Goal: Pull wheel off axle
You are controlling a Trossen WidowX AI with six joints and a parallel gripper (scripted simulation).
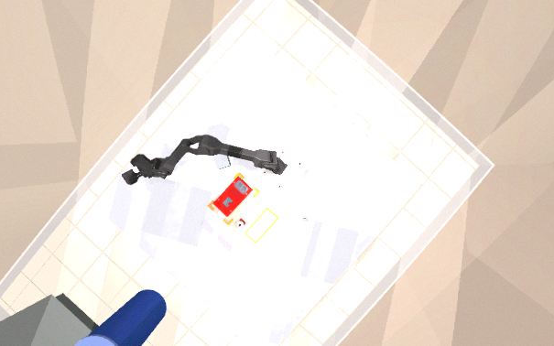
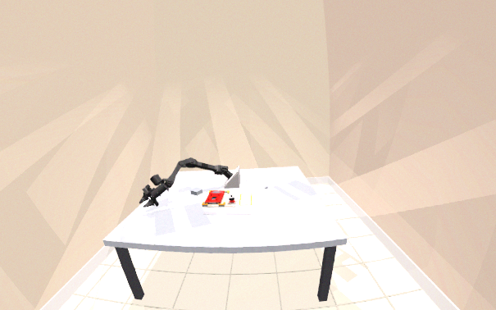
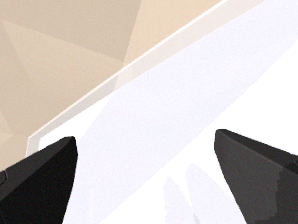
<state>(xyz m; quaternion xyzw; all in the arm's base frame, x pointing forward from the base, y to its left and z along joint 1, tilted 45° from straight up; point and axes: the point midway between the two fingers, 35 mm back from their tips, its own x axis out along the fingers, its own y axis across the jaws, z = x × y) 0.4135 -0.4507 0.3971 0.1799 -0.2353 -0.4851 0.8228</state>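
- Gripper, top view, ten o'clock of the red board: fingers apart, nothing between; their outlines merge with the dark wrist from above, and the wrist view cuts off their rear parts.
- Block, exterior: grey; nearly bleached out from above.
- Board: red; grey fittings, details indistinct.
- Wheel: small, on its red-based stand, near the board's six o'clock end from above; axle fit unreadable.
- Wedge, exterior: pale, hiding the arm's base.
- Marked area: yellow outline, three o'clock of the wheel, top view; faint in exterior.
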